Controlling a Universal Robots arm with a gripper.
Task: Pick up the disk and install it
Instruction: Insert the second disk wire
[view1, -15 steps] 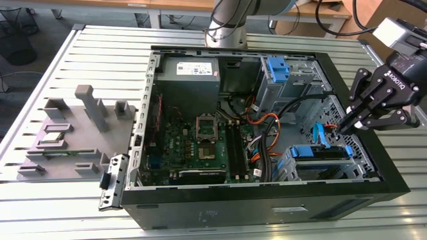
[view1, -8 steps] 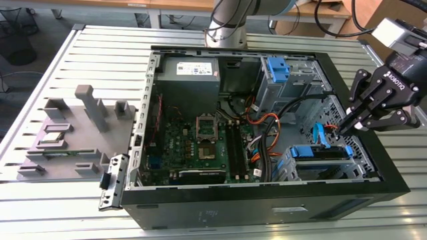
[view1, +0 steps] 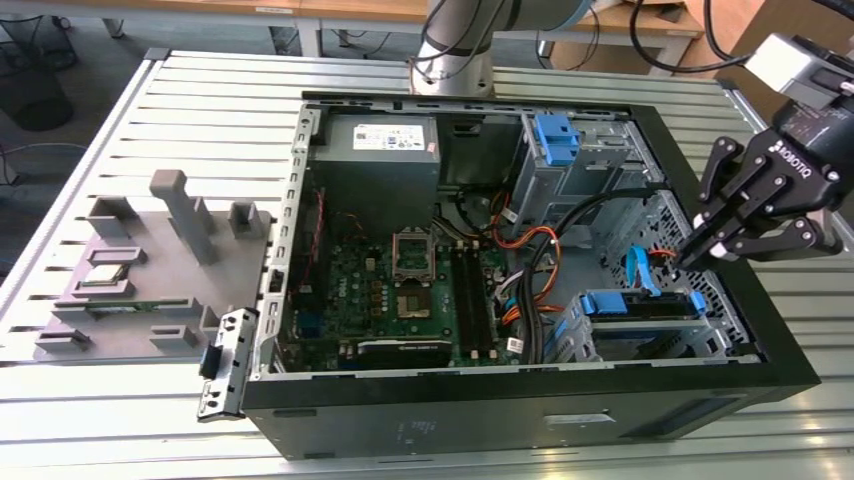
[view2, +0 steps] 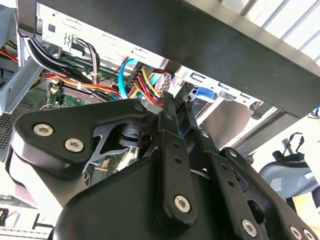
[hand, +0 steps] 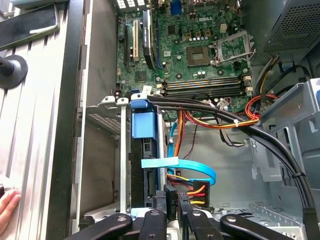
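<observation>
The disk (view1: 641, 304), edged by its blue carrier bracket, sits slotted in the metal drive cage (view1: 577, 330) at the front corner of the open computer case, on the exterior view's right. The first wrist view shows the disk (hand: 143, 125) edge-on, blue tab on top, between the cage's rails. My black gripper (view1: 687, 258) hangs just above and beside that cage, over the case's side wall, fingers drawn together with nothing seen between them. In both wrist views the fingertips (view2: 171, 102) (hand: 161, 202) point toward the cage and the cables behind it.
A light blue data cable (hand: 195, 170) and orange, yellow and black wire bundles (hand: 220, 122) run past the cage. A second blue caddy (view1: 553, 135) sits in the upper bay beside the grey power supply (view1: 376, 140). Grey fixtures (view1: 160, 250) stand outside the case. A person's hand (hand: 7, 207) rests on the table.
</observation>
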